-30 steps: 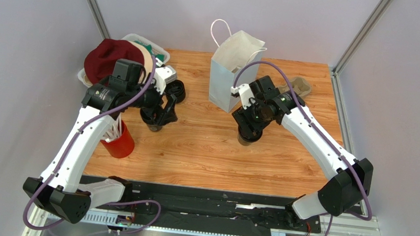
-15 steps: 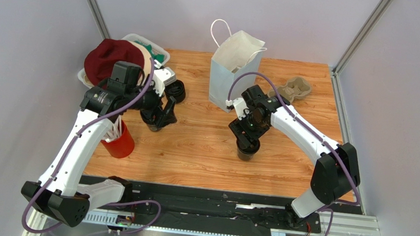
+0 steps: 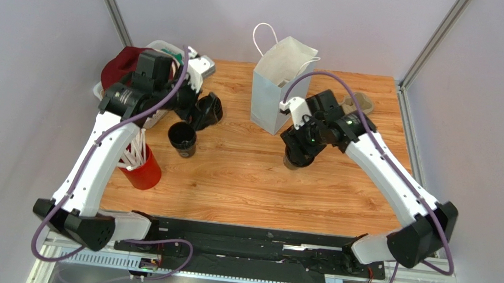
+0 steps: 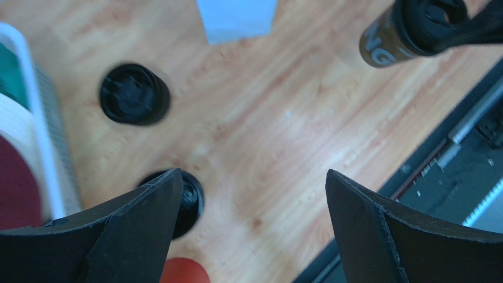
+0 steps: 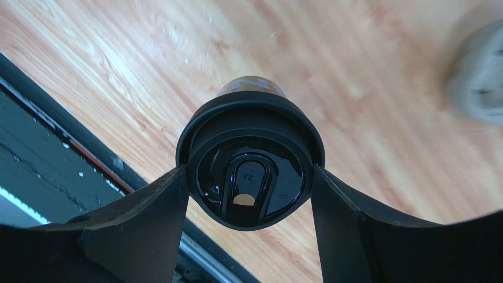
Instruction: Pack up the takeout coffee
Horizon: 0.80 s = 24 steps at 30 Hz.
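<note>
Right gripper (image 5: 248,177) has swung back toward the bag (image 3: 273,95), clamped on the coffee cup (image 5: 251,150) near it. Judged light, crushable; hold at stiff lid rim. Left gripper (image 4: 252,174) gapes empty.

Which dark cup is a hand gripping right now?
The lidded cup near the paper bag, clamped between the right hand's fingers. The dark cup near the left hand stands free, and that hand is open.

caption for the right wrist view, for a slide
Right gripper clasps the lidded takeout coffee at its rim over the wooden table
</note>
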Each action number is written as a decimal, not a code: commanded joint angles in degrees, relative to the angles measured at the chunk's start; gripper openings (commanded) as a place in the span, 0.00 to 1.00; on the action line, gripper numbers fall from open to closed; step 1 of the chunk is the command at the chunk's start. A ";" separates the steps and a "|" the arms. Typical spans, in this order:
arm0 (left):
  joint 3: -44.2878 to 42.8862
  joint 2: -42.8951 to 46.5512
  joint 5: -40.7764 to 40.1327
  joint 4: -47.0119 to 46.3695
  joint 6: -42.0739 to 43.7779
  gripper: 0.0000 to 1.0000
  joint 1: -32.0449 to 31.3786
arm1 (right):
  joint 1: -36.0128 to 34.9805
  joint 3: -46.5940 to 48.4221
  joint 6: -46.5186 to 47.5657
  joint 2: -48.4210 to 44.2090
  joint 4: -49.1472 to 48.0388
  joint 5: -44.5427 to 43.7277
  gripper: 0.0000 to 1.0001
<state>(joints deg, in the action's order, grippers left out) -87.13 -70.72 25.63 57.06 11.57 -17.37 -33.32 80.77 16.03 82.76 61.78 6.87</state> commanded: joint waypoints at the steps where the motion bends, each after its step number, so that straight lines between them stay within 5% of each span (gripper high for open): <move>1: -15.04 -9.49 -6.02 -3.18 -2.43 0.99 -2.14 | -0.25 6.76 1.90 -6.99 -0.34 -2.13 0.33; 7: -28.33 -23.21 -9.89 -4.93 -0.60 0.99 -8.71 | -0.25 10.37 2.34 -13.67 -2.09 -2.39 0.33; 13: -32.04 -30.09 -12.35 -9.77 13.98 0.99 -16.11 | -0.08 11.69 4.44 -21.13 -3.06 -10.09 0.33; 24: -37.85 -38.52 -12.44 -13.90 20.94 0.99 -20.78 | 3.35 10.37 6.38 -30.73 -4.56 -16.98 0.33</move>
<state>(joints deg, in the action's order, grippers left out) -122.02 -107.98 14.31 47.86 27.46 -36.73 -30.83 90.65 20.67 54.11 60.10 -6.35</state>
